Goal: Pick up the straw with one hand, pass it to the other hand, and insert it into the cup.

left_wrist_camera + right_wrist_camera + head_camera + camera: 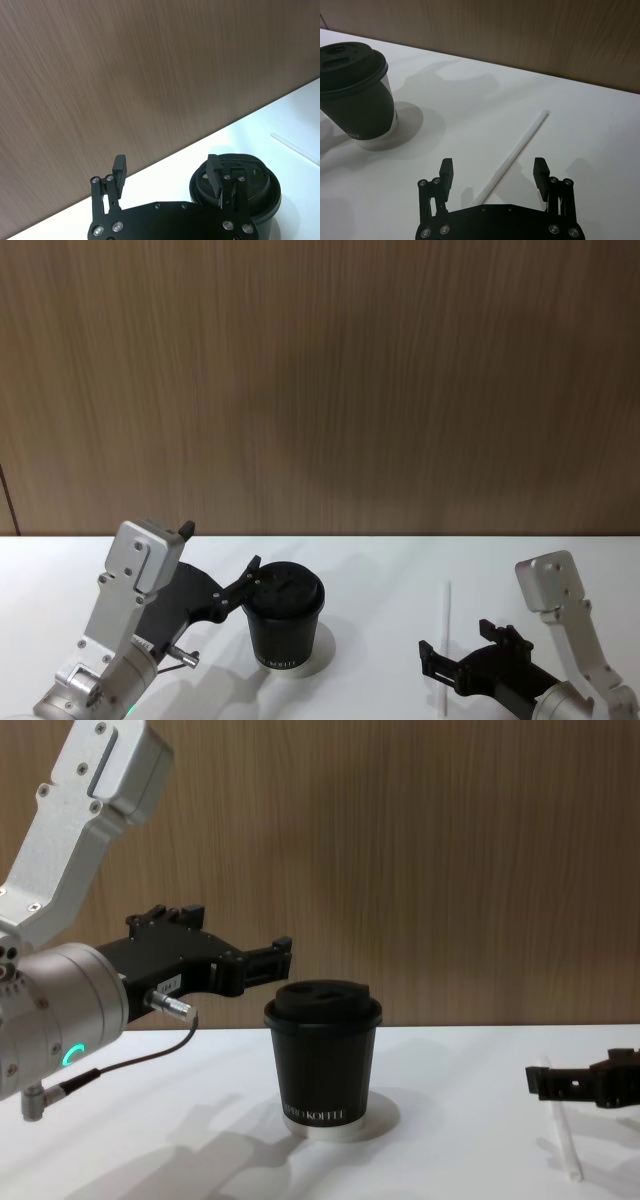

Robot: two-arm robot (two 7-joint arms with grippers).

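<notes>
Fingers (446, 170) of the right gripper (492, 167) stand spread just above the straw (520, 145), which lies flat on the table (380, 570) right of the lidded cup (285, 635), while the left gripper (167, 167) hangs open at the cup's left, one finger over the lid (285, 590).

The cup (285, 625) is being flanked by the left gripper (167, 167) and, rightward, the straw (446, 640). The right gripper (493, 166) is being held above the straw.
</notes>
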